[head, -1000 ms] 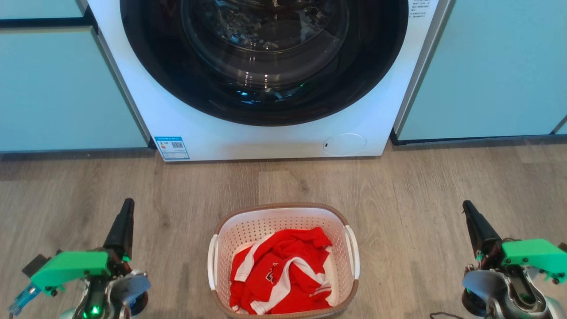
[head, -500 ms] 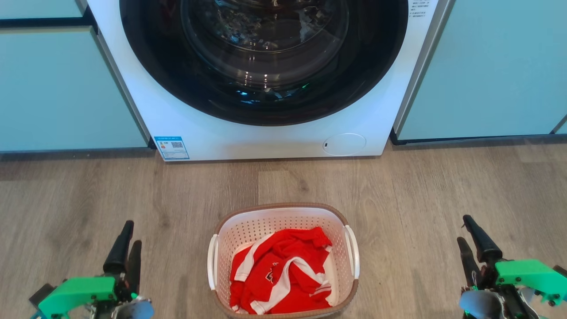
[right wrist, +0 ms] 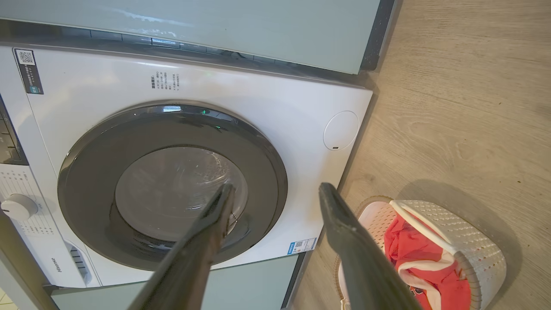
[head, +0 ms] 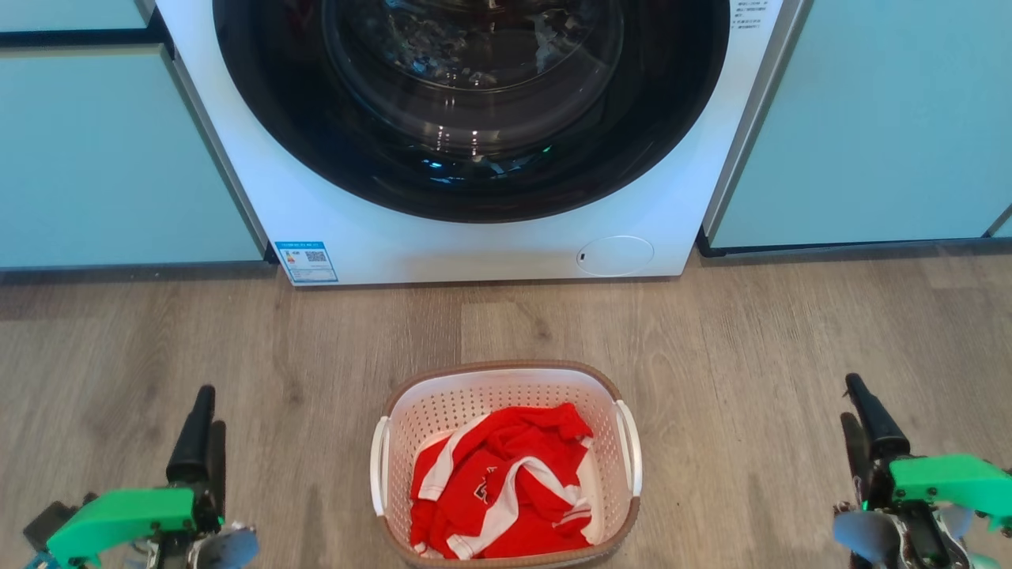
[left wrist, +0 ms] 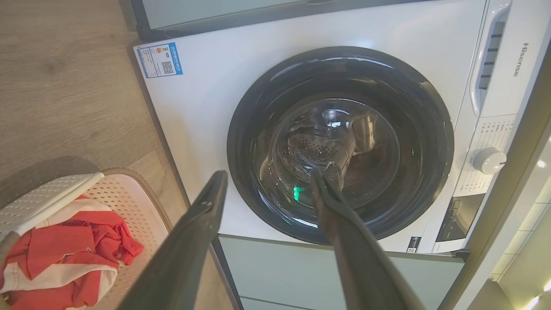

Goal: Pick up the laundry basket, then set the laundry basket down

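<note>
Head view at the approach stage, nothing yet grasped. The laundry basket (head: 490,395) stands upright on the wooden floor (head: 711,356) at 6 o'clock in the frame, with the white washing machine (head: 356,229) beyond it at 12 o'clock and bare floor between the two. A red-and-white garment (head: 498,482) is held inside. The basket's long axis is seen to run from 9 to 3 o'clock, so that the left handle (head: 379,466) is presented toward 9 o'clock and the right handle (head: 630,446) toward 3 o'clock.

The left end effector (head: 210,411) is placed at 8 o'clock and the right end effector (head: 851,399) at 4 o'clock, each well apart from the basket and touching nothing. From the left end effector the basket lies at 3 o'clock; from the right, at 9 o'clock. The left is judged slightly the nearer to its handle. In both wrist views the fingers are seen parted by a moderate gap with nothing between them, and are aimed at the machine door, not at the basket, which sits off at 8 o'clock in the left wrist view and 4 o'clock in the right.

An inward closing from both sides onto the handles is judged to be required next
</note>
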